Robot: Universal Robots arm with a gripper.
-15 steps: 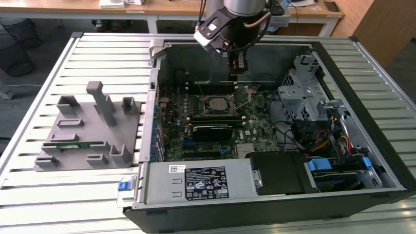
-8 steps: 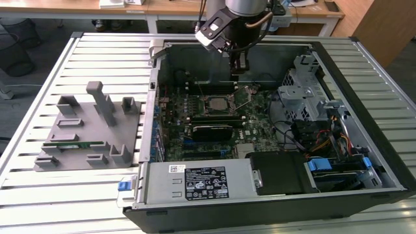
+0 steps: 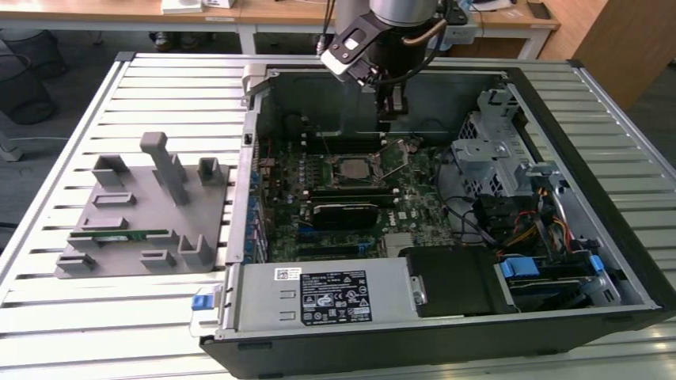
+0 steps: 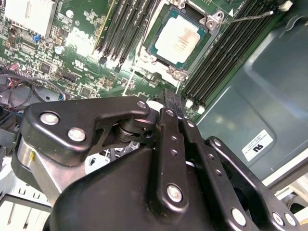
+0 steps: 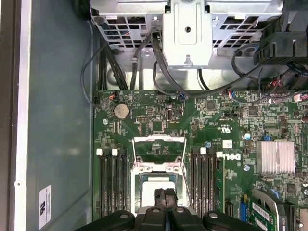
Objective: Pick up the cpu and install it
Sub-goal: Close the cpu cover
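A grey holder [image 3: 138, 210] sat at the left of the slatted tabletop [image 3: 106, 310], a green memory stick [image 3: 125, 235] lying in it. To its right stood the open case [image 3: 423, 352], where the cpu [image 3: 354, 168] lay seated in the motherboard socket [image 3: 372, 150], silvery top bare. The robot's hand [image 3: 391, 117] hung above the board near the socket, its fingers [image 5: 160, 198] pressed together and gripping nothing.

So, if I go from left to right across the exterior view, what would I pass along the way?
grey parts holder → cpu sitting in its socket on the green board → silver drive cage → blue tab by the case's wall on the exterior view's right.
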